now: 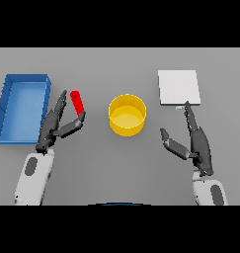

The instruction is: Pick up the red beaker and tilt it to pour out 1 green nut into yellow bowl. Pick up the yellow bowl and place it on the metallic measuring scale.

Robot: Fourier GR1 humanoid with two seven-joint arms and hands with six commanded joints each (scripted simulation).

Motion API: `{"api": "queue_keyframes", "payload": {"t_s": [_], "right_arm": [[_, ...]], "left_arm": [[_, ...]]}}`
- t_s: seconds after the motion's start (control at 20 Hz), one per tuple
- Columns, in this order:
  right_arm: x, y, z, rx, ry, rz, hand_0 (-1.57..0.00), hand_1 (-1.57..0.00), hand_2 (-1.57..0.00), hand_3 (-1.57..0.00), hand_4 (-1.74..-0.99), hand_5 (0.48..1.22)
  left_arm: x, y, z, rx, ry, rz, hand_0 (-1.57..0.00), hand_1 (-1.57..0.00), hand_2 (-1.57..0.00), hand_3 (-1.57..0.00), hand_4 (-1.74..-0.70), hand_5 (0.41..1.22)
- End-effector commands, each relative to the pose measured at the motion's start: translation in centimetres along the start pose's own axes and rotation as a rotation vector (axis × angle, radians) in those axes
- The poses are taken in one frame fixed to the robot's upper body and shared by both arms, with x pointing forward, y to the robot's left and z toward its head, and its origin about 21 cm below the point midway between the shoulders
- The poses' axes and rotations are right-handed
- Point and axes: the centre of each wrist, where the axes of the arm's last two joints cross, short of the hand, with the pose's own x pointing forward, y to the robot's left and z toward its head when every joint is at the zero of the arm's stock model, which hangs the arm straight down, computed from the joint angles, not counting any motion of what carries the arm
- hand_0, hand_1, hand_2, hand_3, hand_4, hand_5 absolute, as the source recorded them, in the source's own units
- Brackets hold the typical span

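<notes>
The left hand (55, 126), fingers spread, apparently brackets the red beaker (77, 102) beside the yellow bowl (127, 114); the right hand (196, 143) rests open.

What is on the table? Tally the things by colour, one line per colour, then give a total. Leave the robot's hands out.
Red: 1, the red beaker
Yellow: 1, the yellow bowl
Blue: 1, the blue tray
Pale grey: 1, the measuring scale
Total: 4
</notes>
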Motion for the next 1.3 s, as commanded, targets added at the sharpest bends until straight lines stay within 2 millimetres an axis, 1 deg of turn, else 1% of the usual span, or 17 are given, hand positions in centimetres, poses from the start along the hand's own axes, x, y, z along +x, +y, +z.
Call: {"api": "queue_keyframes", "payload": {"t_s": [0.0, 0.05, 0.1, 0.2, 0.3, 0.4, 0.6, 0.75, 0.8, 0.9, 0.95, 1.0, 1.05, 1.1, 1.15, 1.2, 1.25], "right_arm": [[0.0, 0.0, 0.1, 0.005, -0.016, 0.004, 0.00, 0.00, 0.00, 0.00, -1.274, 0.635], [0.4, -0.2, -0.1, 0.001, -0.022, 0.002, 0.00, 0.00, 0.00, 0.00, -1.268, 0.635], [0.4, -0.2, -0.3, 0.004, 0.002, 0.004, 0.00, 0.00, 0.00, 0.00, -1.267, 0.635], [0.4, -0.3, -0.2, -0.005, 0.006, -0.001, 0.00, 0.00, 0.00, 0.00, -1.269, 0.638], [0.2, -0.4, 0.2, -0.001, -0.002, -0.001, 0.00, 0.00, 0.00, 0.00, -1.270, 0.642], [0.7, -0.1, -0.2, -0.007, -0.014, -0.001, 0.00, 0.00, 0.00, 0.00, -1.271, 0.646], [0.2, -0.5, 0.1, -0.009, 0.000, -0.011, 0.00, 0.00, 0.00, 0.00, -1.268, 0.641], [0.1, -0.2, 0.5, -0.008, 0.002, -0.005, 0.00, 0.00, 0.00, 0.00, -1.269, 0.640], [0.2, -0.3, 0.4, -0.010, 0.006, 0.000, 0.00, 0.00, 0.00, 0.00, -1.264, 0.640], [0.3, -0.3, 0.2, -0.013, 0.008, -0.006, 0.00, 0.00, 0.00, 0.00, -1.263, 0.640], [0.2, -0.4, 0.0, -0.013, 0.011, -0.001, 0.00, 0.00, 0.00, 0.00, -1.261, 0.641], [0.2, -0.3, 0.1, -0.008, 0.013, 0.004, 0.00, 0.00, 0.00, 0.00, -1.259, 0.642], [0.3, -0.4, 0.0, -0.011, 0.011, 0.003, 0.00, 0.00, 0.00, 0.00, -1.260, 0.642], [0.5, -0.5, -0.3, -0.016, 0.006, 0.008, 0.00, 0.00, 0.00, 0.00, -1.258, 0.644], [0.4, -0.5, -0.2, -0.015, 0.005, 0.007, 0.00, 0.00, 0.00, 0.00, -1.257, 0.645], [0.4, -0.6, 0.2, -0.019, -0.003, 0.006, 0.00, 0.00, 0.00, 0.00, -1.255, 0.644], [0.3, -0.5, 0.2, -0.020, 0.007, 0.000, 0.00, 0.00, 0.00, 0.00, -1.256, 0.646]], "left_arm": [[0.0, 0.1, -0.6, 0.003, -0.004, -0.002, 0.00, 0.00, 0.00, 0.00, -1.27, 0.673], [0.3, 0.0, -1.3, -0.002, -0.005, -0.002, 0.00, 0.00, 0.00, 0.00, -1.27, 0.677], [0.5, -0.7, -1.8, -0.005, 0.000, 0.002, 0.00, 0.00, 0.00, 0.00, -1.28, 0.680], [0.4, -0.4, -2.4, -0.006, -0.004, 0.000, 0.00, 0.00, 0.00, 0.00, -1.29, 0.685], [0.3, -0.9, -3.1, -0.013, 0.007, 0.001, 0.00, 0.00, 0.00, 0.00, -1.30, 0.689], [0.3, -1.2, -3.8, -0.017, 0.012, -0.011, 0.00, 0.00, 0.00, 0.00, -1.30, 0.690], [0.7, -1.0, -5.3, -0.019, 0.026, -0.023, 0.00, 0.00, 0.00, 0.00, -1.29, 0.683], [0.6, -1.2, -5.9, -0.031, 0.005, 0.003, 0.00, 0.00, 0.00, 0.00, -1.31, 0.688], [0.4, -1.8, -5.8, -0.038, -0.004, 0.014, 0.00, 0.00, 0.00, 0.00, -1.32, 0.692], [0.0, -1.7, -6.0, -0.029, -0.005, 0.015, 0.00, 0.00, 0.00, 0.00, -1.34, 0.698], [0.3, -1.9, -6.3, -0.024, -0.001, 0.032, 0.00, 0.00, 0.00, 0.00, -1.35, 0.704], [0.5, -2.0, -6.6, -0.011, -0.016, 0.052, 0.00, -0.03, -0.07, -0.03, -1.38, 0.724], [0.2, -2.0, -6.5, -0.001, -0.021, 0.074, -0.12, -0.15, -0.18, -0.12, -1.41, 0.750], [0.4, -2.3, -7.0, 0.005, 0.001, 0.093, -0.29, -0.33, -0.36, -0.29, -1.45, 0.783], [0.1, -2.5, -7.0, 0.022, 0.016, 0.093, -0.44, -0.48, -0.52, -0.55, -1.45, 0.871], [0.2, -2.6, -7.0, 0.025, 0.016, 0.077, -0.66, -0.70, -0.73, -0.72, -1.50, 0.941], [0.2, -2.7, -7.2, 0.030, 0.017, 0.063, -0.84, -0.87, -0.90, -0.84, -1.54, 0.997]]}}
